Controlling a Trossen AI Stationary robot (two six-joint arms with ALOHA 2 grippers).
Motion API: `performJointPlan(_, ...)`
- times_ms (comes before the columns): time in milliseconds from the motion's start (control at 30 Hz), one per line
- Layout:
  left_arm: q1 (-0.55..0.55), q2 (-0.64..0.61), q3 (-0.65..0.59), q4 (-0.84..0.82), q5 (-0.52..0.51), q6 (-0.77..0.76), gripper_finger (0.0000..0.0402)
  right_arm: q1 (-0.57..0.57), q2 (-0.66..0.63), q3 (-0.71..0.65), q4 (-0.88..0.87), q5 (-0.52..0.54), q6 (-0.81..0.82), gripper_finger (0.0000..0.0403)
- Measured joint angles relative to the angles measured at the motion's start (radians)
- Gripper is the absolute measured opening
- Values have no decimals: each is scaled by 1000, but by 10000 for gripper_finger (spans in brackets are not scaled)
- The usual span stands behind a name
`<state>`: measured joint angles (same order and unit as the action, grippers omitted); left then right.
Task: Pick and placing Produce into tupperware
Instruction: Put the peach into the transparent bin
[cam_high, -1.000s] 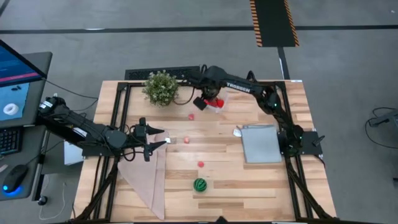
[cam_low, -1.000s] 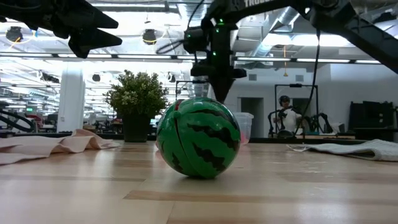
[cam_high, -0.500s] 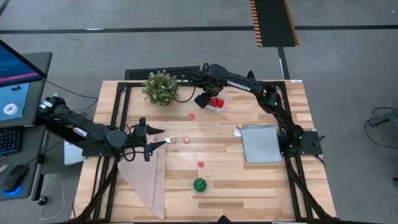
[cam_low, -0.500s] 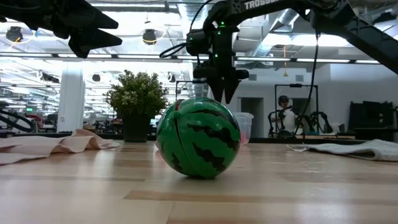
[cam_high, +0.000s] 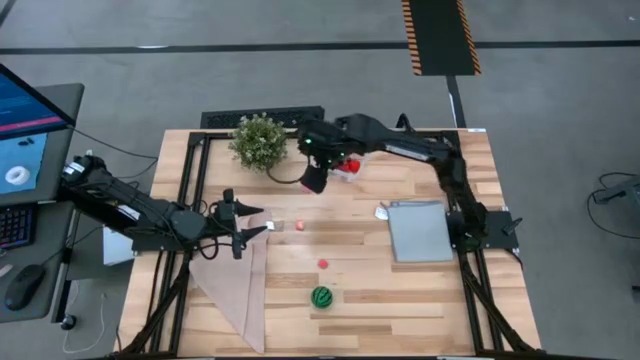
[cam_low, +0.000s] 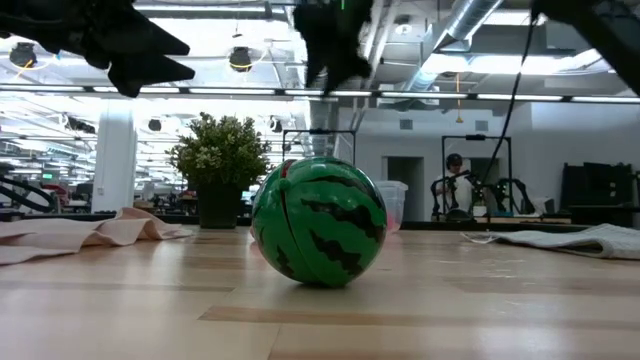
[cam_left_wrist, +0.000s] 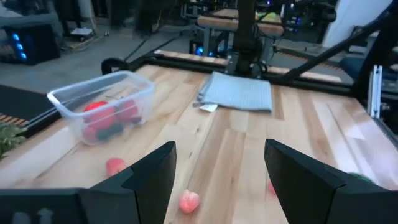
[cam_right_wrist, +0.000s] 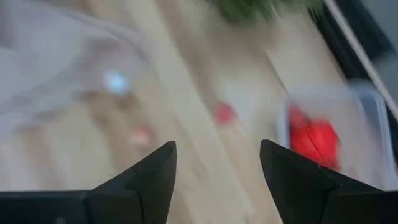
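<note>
The clear tupperware (cam_high: 349, 167) stands at the table's far middle with red pieces inside; it also shows in the left wrist view (cam_left_wrist: 102, 112) and the right wrist view (cam_right_wrist: 323, 137). Loose produce lies on the wood: a pink piece (cam_high: 299, 226), a red piece (cam_high: 322, 264) and the green striped ball (cam_high: 321, 296), which looms large in the low view (cam_low: 318, 222). My right gripper (cam_high: 312, 180) hovers open and empty just left of the tub, above a small red piece (cam_right_wrist: 224, 113). My left gripper (cam_high: 256, 226) waits open and empty at the table's left, beside the pink piece.
A bushy potted plant (cam_high: 258, 140) stands at the far edge, left of the tub. A flat grey-blue sheet (cam_high: 420, 231) lies at the right. A beige cloth (cam_high: 236, 286) lies at the near left. A person (cam_low: 458, 178) stands in the room beyond.
My right gripper has left its place over the tupperware and swung toward the table's left and a little toward the near edge, rising as it went. The produce and tub have stayed put.
</note>
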<state>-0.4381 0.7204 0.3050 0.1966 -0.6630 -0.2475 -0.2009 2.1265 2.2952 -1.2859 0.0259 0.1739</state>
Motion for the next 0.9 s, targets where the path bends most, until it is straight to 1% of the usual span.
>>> performJointPlan(167, 0, 0, 0, -35, 1, -28, 236, 140, -108, -13, 145, -29, -39, 256)
performJointPlan(267, 0, 1, 0, -44, 1, -44, 236, 226, -167, -64, 249, -30, -65, 256)
performJointPlan(367, 0, 1, 0, -64, 2, -61, 236, 307, -220, -143, 359, -17, -76, 256)
performJointPlan(467, 0, 2, 0, -66, 1, -70, 236, 390, -273, -273, 503, 23, -90, 256)
performJointPlan(633, 0, 2, 0, -66, -5, -71, 236, 494, -372, -569, 835, 27, -116, 256)
performJointPlan(733, 0, 2, 0, -69, -16, -68, 236, 523, -431, -755, 1002, 28, -99, 256)
performJointPlan(900, 1, 2, 0, -90, -56, -69, 236, 526, -535, -1061, 1272, 39, -24, 256)
